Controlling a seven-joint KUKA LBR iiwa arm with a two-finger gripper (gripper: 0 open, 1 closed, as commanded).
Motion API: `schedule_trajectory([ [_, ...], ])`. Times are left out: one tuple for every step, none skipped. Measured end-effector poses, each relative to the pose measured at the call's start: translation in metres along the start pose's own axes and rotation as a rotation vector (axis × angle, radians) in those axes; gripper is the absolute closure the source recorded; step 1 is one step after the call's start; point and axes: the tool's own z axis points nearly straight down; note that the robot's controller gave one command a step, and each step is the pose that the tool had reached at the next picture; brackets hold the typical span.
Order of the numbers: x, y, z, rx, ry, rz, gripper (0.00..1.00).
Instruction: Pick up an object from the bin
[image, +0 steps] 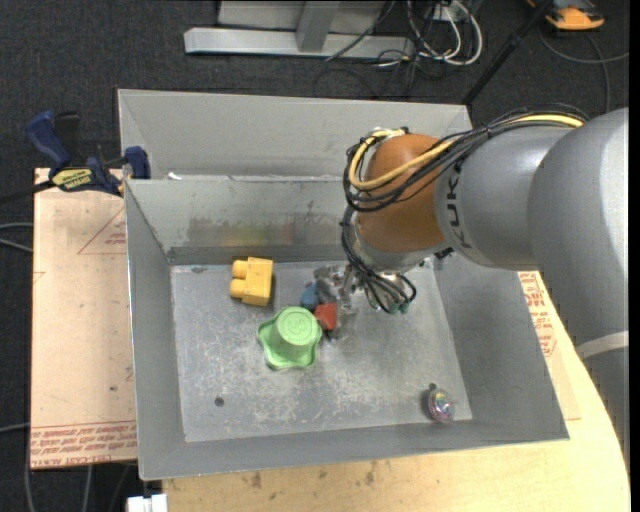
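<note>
Since the arm's orange cover (400, 195) and cables overhang it, the gripper (338, 292) is partly masked at mid-frame, and whether it is open, closed or holding anything cannot be told. Left of it, a yellow toy block (252, 280) is seen, with an upturned green cup (291, 338) below. A half-hidden blue piece (311, 295) and a small red block (326, 316) lie just beside the gripper. A shiny ball (438, 404) rests at lower right.

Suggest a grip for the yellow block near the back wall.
Likely from above, pinching the yellow block across its flat side faces. It lies alone on the bin floor, apart from the green cup and back wall, so both faces look open.
</note>
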Motion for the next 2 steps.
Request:
schedule_trajectory([
  [-0.016, -0.005, -0.109, 0.001, -0.003, -0.036, 1.00],
  [0.015, -0.057, -0.144, 0.002, 0.005, -0.075, 1.00],
])
